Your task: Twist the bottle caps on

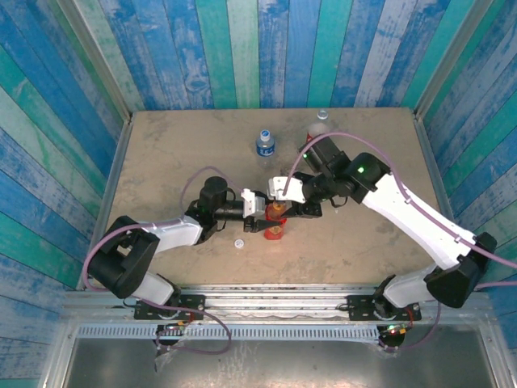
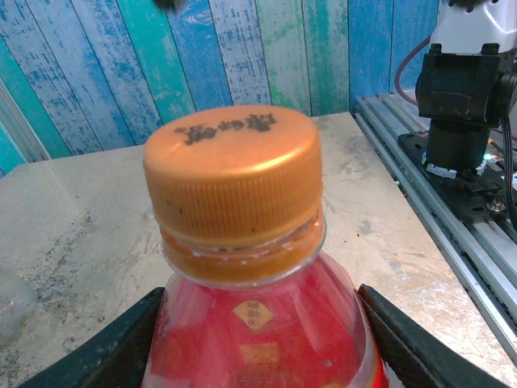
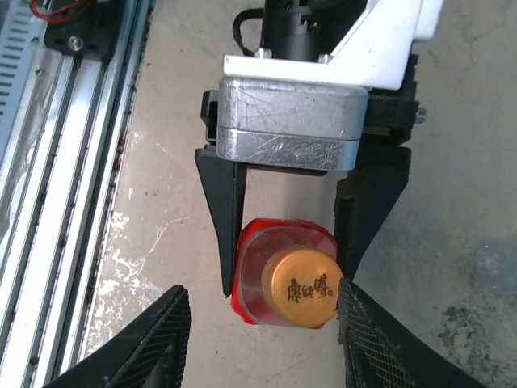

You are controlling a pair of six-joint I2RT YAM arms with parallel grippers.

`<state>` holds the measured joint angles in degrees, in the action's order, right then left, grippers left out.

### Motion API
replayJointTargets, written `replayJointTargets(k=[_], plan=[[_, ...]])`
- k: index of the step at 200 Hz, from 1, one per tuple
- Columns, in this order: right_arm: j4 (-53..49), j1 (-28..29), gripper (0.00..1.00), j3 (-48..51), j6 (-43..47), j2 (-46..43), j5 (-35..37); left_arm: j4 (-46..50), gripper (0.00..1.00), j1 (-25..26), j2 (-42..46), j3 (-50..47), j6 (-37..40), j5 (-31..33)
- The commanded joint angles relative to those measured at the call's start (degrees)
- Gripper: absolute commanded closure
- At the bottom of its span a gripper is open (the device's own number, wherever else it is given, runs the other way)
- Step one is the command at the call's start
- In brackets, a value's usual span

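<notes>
The red bottle is clamped upright by the left gripper, with a black finger pressed to each side of its shoulder, near the middle of the table. The orange cap is seated on the neck; how far it is threaded cannot be told. The right gripper is held above it, jaws parted to either side of the cap, one finger right at the cap's edge and the other well clear. A white cap is seen lying on the table near the left gripper. Further back, the blue-label bottle and the cola bottle are stood upright.
</notes>
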<state>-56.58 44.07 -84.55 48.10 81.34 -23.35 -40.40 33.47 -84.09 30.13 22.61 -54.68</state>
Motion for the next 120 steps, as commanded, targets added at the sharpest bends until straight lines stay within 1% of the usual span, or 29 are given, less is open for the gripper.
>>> replayJointTargets(k=[1, 71, 120], plan=[[-3.38, -0.48, 0.51, -2.26, 0.99, 2.11, 1.55, 4.35, 0.4, 0.36, 1.05, 0.28, 0.41, -1.84], [-3.89, -1.31, 0.55, -5.16, 0.38, 6.58, 1.53, 4.97, 0.4, 0.36, 0.91, 0.46, 0.83, -1.84], [-4.93, -1.54, 0.63, -5.85, -0.23, 7.95, 1.03, 5.23, 0.4, 0.35, 0.69, 0.59, 0.94, -1.84]])
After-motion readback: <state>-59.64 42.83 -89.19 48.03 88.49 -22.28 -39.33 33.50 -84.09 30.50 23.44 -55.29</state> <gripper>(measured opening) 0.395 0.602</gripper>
